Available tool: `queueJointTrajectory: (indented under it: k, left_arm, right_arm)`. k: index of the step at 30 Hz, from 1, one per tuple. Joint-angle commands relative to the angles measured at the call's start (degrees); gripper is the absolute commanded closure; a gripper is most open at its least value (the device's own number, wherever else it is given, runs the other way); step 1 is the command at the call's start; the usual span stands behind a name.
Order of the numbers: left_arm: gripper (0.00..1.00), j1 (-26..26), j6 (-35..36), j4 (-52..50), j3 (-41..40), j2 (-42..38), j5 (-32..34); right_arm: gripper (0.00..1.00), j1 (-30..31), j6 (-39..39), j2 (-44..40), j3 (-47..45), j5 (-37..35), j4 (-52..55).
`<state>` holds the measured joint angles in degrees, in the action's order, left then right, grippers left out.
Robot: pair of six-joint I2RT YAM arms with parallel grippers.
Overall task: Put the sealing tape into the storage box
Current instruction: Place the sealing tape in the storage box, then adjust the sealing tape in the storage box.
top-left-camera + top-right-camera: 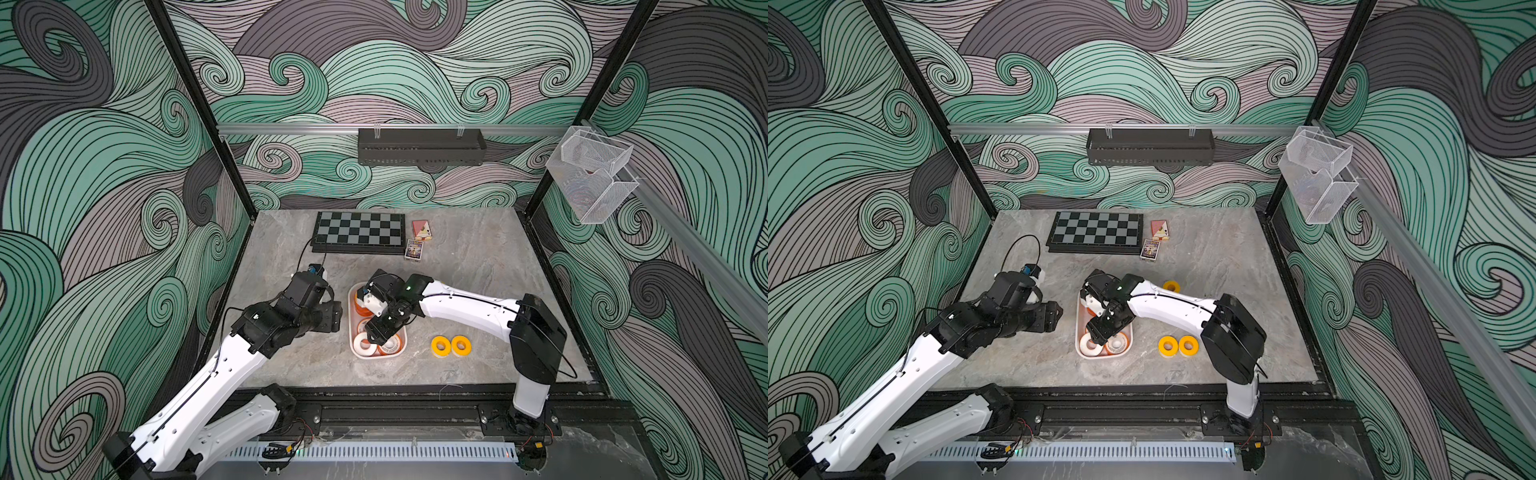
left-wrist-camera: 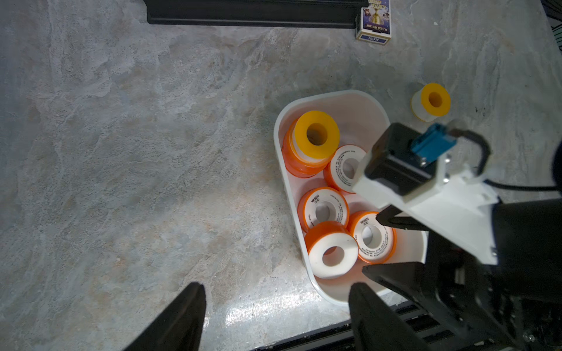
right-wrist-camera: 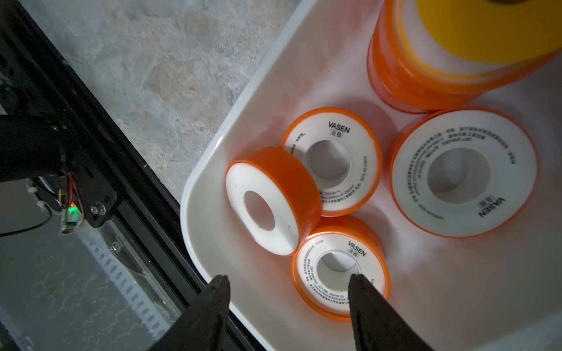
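The storage box (image 1: pixel 352 328) (image 1: pixel 1077 332) is a shallow white tray mid-table. It holds several orange sealing tape spools (image 2: pixel 322 209) (image 3: pixel 331 161); one spool (image 3: pixel 267 200) leans on its edge. A yellow ring (image 2: pixel 316 133) tops an orange stack at the box's far end. Two yellow rings (image 1: pixel 441 345) (image 1: pixel 461 345) lie right of the box. A third yellow ring (image 1: pixel 1171 286) (image 2: pixel 431 101) lies behind the right arm. My right gripper (image 1: pixel 376 334) (image 3: pixel 289 278) hovers open over the box's near end, holding nothing. My left gripper (image 1: pixel 334 318) (image 2: pixel 276 287) is open and empty, just left of the box.
A chessboard (image 1: pixel 359 230) and two card packs (image 1: pixel 422 229) (image 1: pixel 414 249) lie at the back of the table. A black shelf (image 1: pixel 422 147) hangs on the back wall. Clear mesh baskets (image 1: pixel 592 174) hang at the right. A black rail (image 1: pixel 395 399) borders the table's front edge.
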<state>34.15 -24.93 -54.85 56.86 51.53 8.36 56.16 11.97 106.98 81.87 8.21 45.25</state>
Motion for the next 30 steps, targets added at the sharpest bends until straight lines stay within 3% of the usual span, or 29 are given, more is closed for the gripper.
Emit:
queueJointTrajectory:
  k: [1,30]
  left_arm:
    - [0.22,0.3,0.2,-0.7,0.2,-0.5,1.0]
    - [0.22,0.3,-0.5,-1.4,0.4,-1.1,3.3]
  right_arm:
    - [0.34,1.4,-2.9,1.6,1.1,-2.6,-0.3]
    - [0.46,2.7,-4.4,9.0,5.3,-10.8,-3.1]
